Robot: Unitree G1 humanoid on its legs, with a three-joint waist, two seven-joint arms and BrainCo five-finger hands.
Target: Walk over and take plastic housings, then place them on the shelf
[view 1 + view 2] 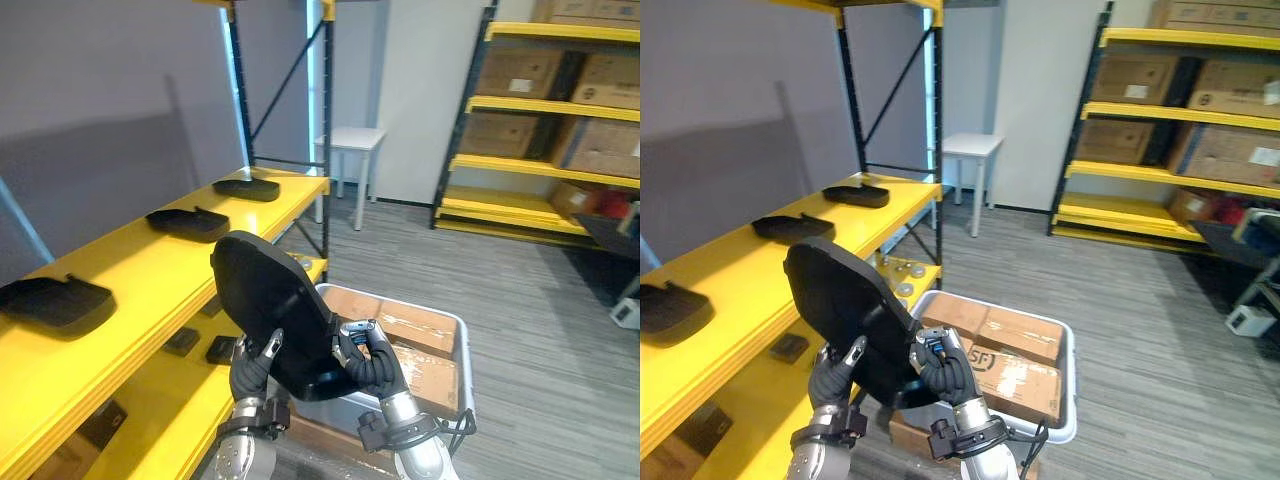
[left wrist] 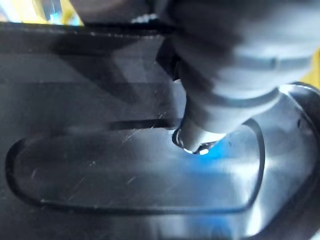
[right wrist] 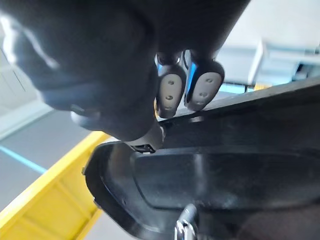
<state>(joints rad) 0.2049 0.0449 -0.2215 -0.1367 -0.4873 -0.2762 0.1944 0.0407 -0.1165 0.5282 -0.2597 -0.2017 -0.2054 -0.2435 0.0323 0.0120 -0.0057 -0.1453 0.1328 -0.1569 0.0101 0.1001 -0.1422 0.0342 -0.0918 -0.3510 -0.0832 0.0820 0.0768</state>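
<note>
The large black plastic housing (image 1: 265, 300) was in the air in front of the robot, held by both hands and standing almost upright with its wide rounded end on top. It was just beside the front edge of the long yellow shelf board (image 1: 140, 275), not yet on it.

The left hand (image 1: 248, 372) pinched the lower left edge of the housing - its thumb lay straight on the near face, and the other fingers went behind. The right hand (image 1: 372, 365) was curled round the lower right edge; in the right wrist view two fingertips (image 3: 169, 92) hooked over the rim.

Three more dark flat housings lay on the same yellow board, well apart from each other: a near one (image 1: 50, 300), a middle one (image 1: 188, 222) and a far one (image 1: 246, 187).

On the lower yellow board were some small black parts (image 1: 222, 349).

Below and to the right of the held housing stood a pale grey plastic bin (image 1: 463, 372) with brown cardboard boxes (image 1: 415, 330) inside.

Farther away a small white table (image 1: 350, 140) stood by the wall - and at the right side a second yellow rack (image 1: 520, 160) carried more cardboard cartons (image 1: 520, 70).
</note>
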